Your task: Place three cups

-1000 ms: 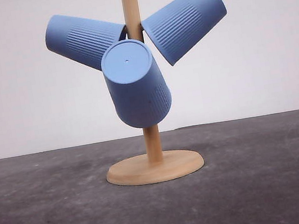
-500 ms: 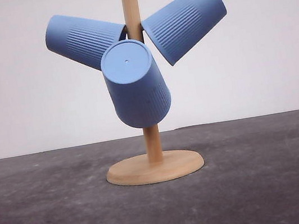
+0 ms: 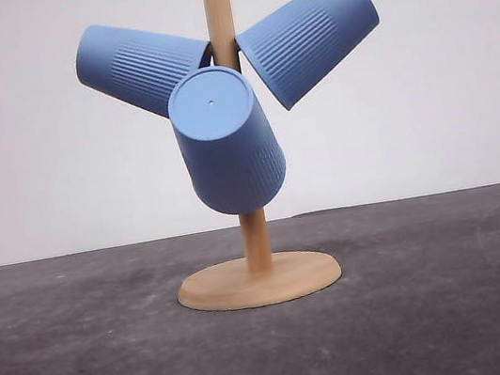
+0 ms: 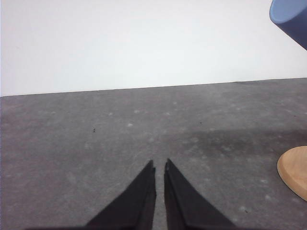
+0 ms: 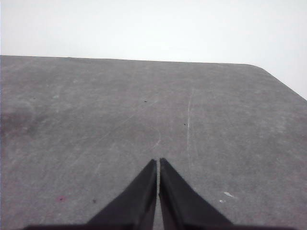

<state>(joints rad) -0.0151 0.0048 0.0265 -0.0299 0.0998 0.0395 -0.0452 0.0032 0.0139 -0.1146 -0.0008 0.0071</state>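
Three light-blue ribbed cups hang upside down on a wooden rack [image 3: 255,244] in the front view. One cup [image 3: 140,65] points up to the left, another cup [image 3: 310,36] up to the right, and the third cup [image 3: 227,142] tilts toward the camera with its flat base showing. In the left wrist view my left gripper [image 4: 159,165] is shut with nothing in it, low over the dark table, with a cup's rim [image 4: 290,17] and the rack's round base [image 4: 295,171] at the frame's edge. My right gripper [image 5: 158,162] is shut and empty over bare table.
The dark grey table [image 3: 441,309] spreads around the rack's round wooden base [image 3: 258,281]. A white wall stands behind it. In the right wrist view the table's far edge and a rounded corner [image 5: 261,67] show.
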